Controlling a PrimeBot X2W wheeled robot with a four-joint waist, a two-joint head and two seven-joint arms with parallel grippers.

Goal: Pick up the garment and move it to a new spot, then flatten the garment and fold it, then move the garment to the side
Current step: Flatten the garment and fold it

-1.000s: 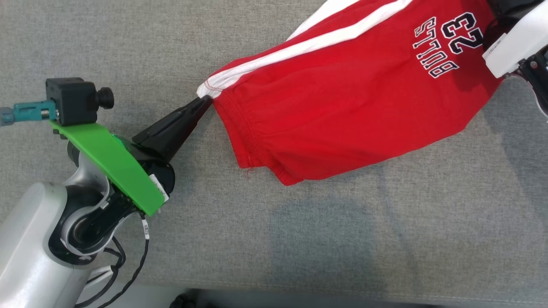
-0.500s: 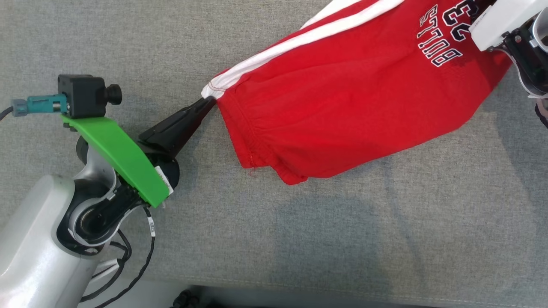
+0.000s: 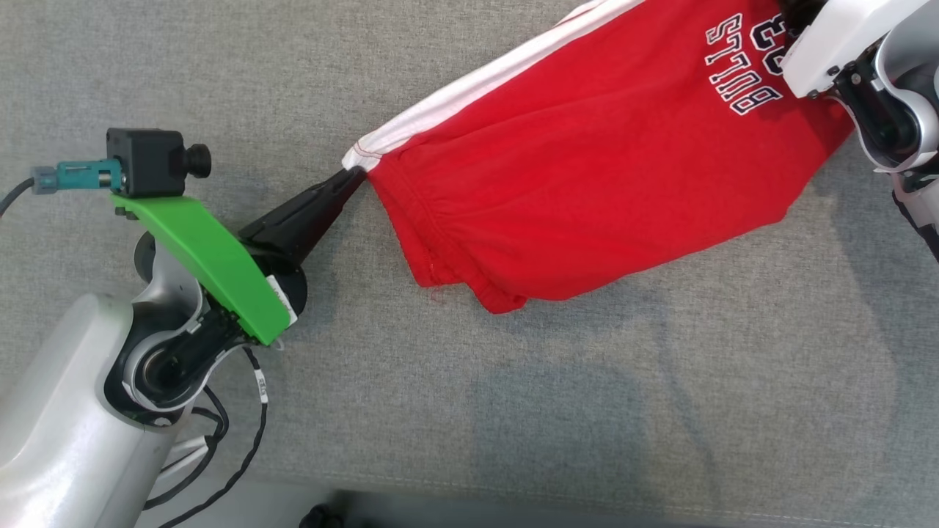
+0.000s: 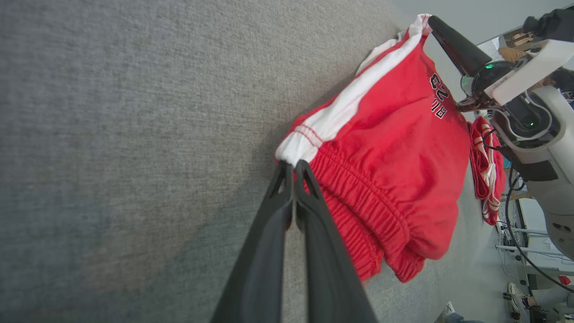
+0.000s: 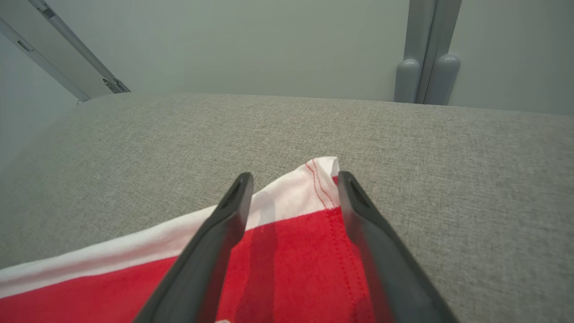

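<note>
The garment is a pair of red shorts with a white side stripe and "BULLS 23" lettering, stretched across the grey padded surface. My left gripper is shut on the white waistband corner, and the left wrist view shows the left gripper pinching that edge of the garment. The right forearm hangs over the lettered end. My right gripper is open in its wrist view. The garment's white-striped hem corner lies between and below its spread fingers, untouched.
The grey padded table runs well past the garment, with its front edge near the bottom. In the left wrist view a second red-and-white cloth lies beyond the right arm. A pale wall and grey post stand behind the table.
The right forearm has moved left and a little down the head view over the lettered end, and its jaws have come apart. The left gripper keeps its hold on the waistband corner.
</note>
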